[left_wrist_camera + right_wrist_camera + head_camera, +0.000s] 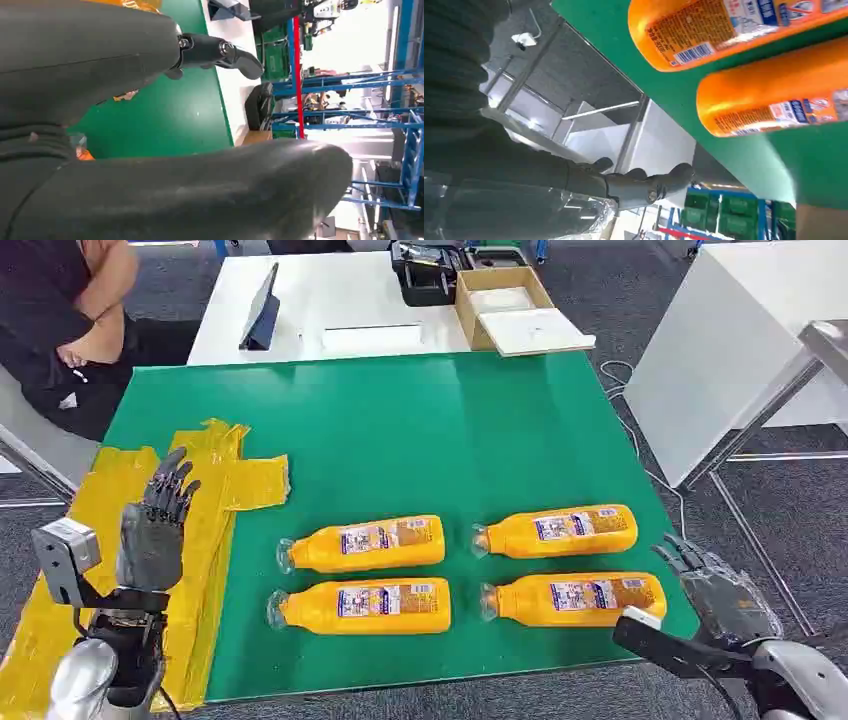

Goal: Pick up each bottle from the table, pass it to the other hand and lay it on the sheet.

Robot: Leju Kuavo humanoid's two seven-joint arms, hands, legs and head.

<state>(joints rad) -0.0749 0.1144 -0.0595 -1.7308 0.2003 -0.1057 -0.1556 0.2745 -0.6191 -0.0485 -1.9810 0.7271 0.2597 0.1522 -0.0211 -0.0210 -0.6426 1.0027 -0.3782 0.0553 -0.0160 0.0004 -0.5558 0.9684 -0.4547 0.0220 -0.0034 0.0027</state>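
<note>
Several orange bottles lie on their sides on the green table (pixel 420 430), caps to the left: far left bottle (pixel 365 543), near left bottle (pixel 362 605), far right bottle (pixel 560 530), near right bottle (pixel 575 599). The right wrist view shows the bases of the two right bottles (pixel 774 95). A crumpled yellow sheet (pixel 215 485) covers the table's left edge. My left hand (pixel 155 530) hovers above the sheet, fingers spread, holding nothing; its thumb (pixel 220 52) shows in the left wrist view. My right hand (pixel 720 590) is open beside the table's right edge, just right of the near right bottle.
Behind the green table stands a white table (pixel 310 300) with a tablet (pixel 262 305), a cardboard box (pixel 505 305) and a dark case (pixel 430 275). A person sits at the far left (pixel 60 310). Another white table (pixel 740 340) stands to the right.
</note>
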